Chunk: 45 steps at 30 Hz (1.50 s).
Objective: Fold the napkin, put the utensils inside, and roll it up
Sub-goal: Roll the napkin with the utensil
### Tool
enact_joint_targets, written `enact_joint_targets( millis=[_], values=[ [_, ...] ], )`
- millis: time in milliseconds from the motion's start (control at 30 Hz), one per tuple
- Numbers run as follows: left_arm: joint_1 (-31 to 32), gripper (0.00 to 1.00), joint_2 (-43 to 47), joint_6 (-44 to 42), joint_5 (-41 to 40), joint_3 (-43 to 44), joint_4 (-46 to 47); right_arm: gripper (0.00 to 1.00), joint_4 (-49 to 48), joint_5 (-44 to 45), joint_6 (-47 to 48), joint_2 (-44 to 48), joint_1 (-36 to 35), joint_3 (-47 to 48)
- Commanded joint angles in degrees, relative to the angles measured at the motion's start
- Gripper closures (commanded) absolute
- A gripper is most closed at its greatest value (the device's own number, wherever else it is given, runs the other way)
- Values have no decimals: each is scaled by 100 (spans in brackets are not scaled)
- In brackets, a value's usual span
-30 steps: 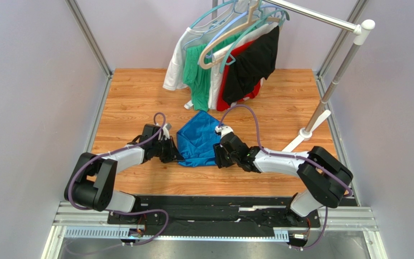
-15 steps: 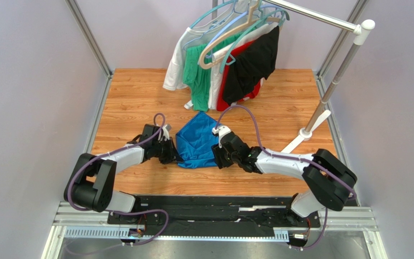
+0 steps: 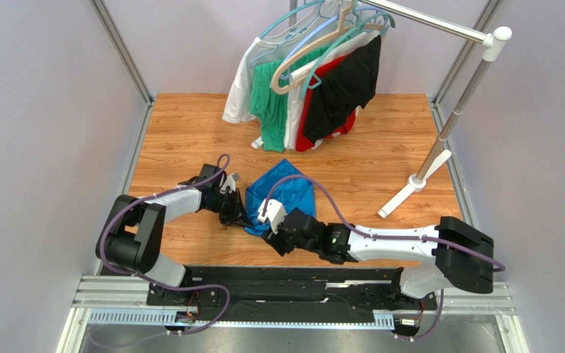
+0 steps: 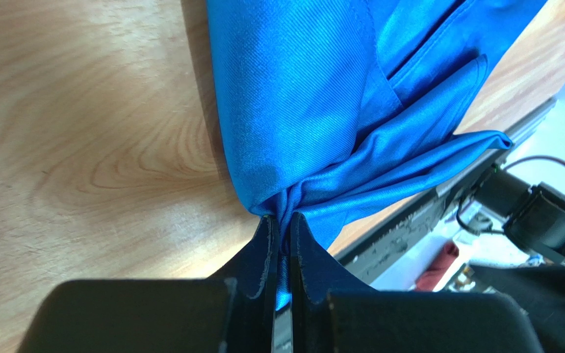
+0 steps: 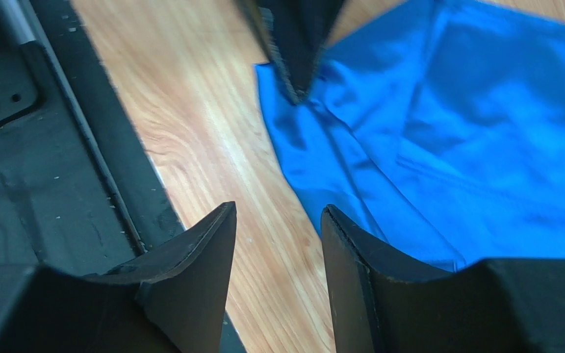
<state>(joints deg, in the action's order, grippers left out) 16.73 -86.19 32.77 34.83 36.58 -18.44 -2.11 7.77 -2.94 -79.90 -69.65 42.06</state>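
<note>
Top external: napkin [image 3: 290, 193] stretches near-left to far-right, left tool [image 4: 282, 222] pinching it, right tool [image 5: 278, 213] agape.

The napkin [image 4: 293, 95] is thin, faintly shiny cloth; the table [image 4: 79, 147] smooth wood-grain; the left gripper [image 4: 281, 224] matt black plastic.

The napkin [image 3: 284, 193], a thin, slightly shiny royal-blue cloth, lies rumpled and partly folded over itself on the table [image 3: 182, 132], mid-width and toward the near edge. Its near-left corner is gathered into a tight bunch, pinched in the left gripper [image 4: 279, 220]. Folds fan out from there.
</note>
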Motion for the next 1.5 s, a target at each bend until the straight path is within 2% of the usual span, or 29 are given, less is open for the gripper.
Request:
enact_joint_targets(
  millis=[0,100,300,533,733,1067,1233,1467],
  values=[
    [-12,100,15,-726,-10,587,-1088,50,-676,584,592,-219,-461,-66],
    [-12,100,-3,-1052,-178,745,-1469,50,-861,752,751,-473,-646,-23],
    [-12,100,-398,-1300,287,807,-1663,50,-967,1121,865,-1053,-936,188],
    [-12,100,-679,-1511,577,965,-1936,50,-1045,2218,1173,-1792,-1375,540],
    [-12,100,-776,-1520,665,983,-1953,50,-1178,2781,1304,-2144,-1613,654],
    [-12,100,-855,-1528,744,983,-1980,62,-1169,3476,1357,-2680,-1631,812],
    [-12,100,-873,-1537,780,974,-1971,65,-1125,3424,1375,-2812,-1631,873],
    [-12,100,-934,-1555,868,965,-1953,79,-792,2985,1349,-2874,-1491,1005]
  ],
)
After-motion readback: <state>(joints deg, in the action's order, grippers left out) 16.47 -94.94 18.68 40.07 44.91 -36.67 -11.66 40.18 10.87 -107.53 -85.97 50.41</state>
